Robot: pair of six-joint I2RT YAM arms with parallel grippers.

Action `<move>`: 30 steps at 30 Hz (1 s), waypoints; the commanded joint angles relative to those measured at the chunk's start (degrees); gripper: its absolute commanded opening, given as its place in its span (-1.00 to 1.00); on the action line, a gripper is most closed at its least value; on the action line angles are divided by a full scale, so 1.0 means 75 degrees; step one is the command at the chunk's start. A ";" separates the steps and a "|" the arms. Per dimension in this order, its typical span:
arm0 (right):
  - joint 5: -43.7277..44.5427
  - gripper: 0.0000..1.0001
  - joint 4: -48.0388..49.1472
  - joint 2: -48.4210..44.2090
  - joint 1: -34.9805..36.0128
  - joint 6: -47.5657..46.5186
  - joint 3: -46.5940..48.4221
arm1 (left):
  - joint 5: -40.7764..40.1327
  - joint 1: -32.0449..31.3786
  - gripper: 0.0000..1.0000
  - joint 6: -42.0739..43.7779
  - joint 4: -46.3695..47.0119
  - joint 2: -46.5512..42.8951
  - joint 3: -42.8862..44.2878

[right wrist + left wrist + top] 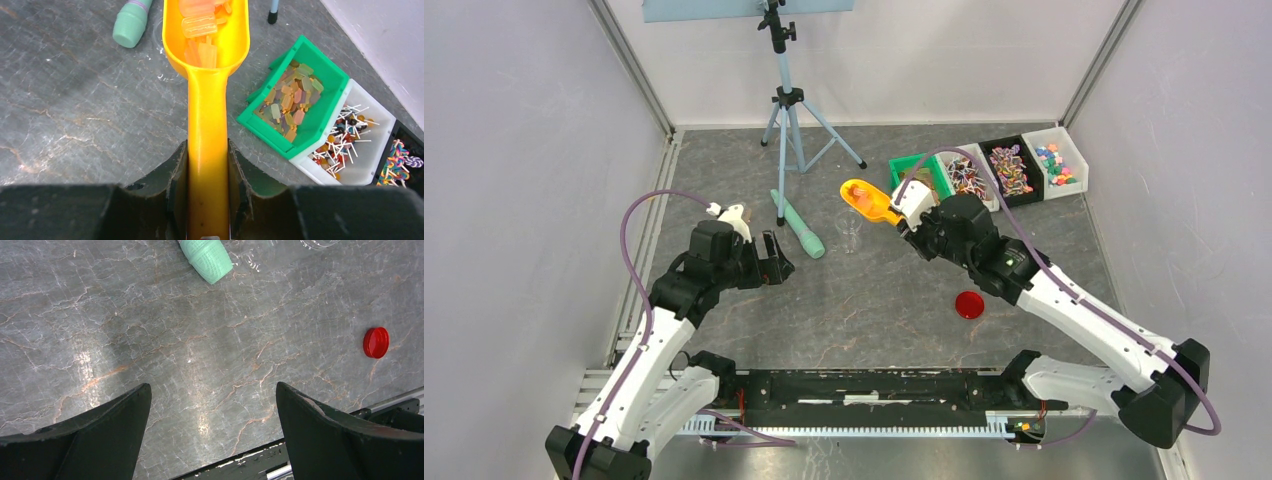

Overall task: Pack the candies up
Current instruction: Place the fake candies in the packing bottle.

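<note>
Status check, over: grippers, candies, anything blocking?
Left gripper open, empty. Right gripper shut on orange scoop handle. Candies loaded in scoop, close to clear cup. Red lid lies well clear of both.

The left hand [212, 386] hangs wide open over the tabletop [200, 340]. A green cylinder [207, 257] lies far, a red lid [376, 342] at right.

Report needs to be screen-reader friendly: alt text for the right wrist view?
The right fingers grip the handle of a yellow scoop loaded with unwrapped candies, held over a grey table. At right sit a green bin of more candies and a white bin of lollipops; a mint-green tool lies top left.
</note>
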 commanded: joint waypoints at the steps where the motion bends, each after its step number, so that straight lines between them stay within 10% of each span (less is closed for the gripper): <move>1: 0.0127 -1.00 -0.0598 0.0127 0.0335 0.0022 0.0573 | -0.0061 -0.0020 1.00 0.0222 0.0137 -0.0105 0.0133; 30: 0.1054 -1.00 -0.2594 0.1509 0.0893 0.0455 0.1994 | -0.0063 -0.0014 1.00 0.0222 0.0131 -0.0133 0.0131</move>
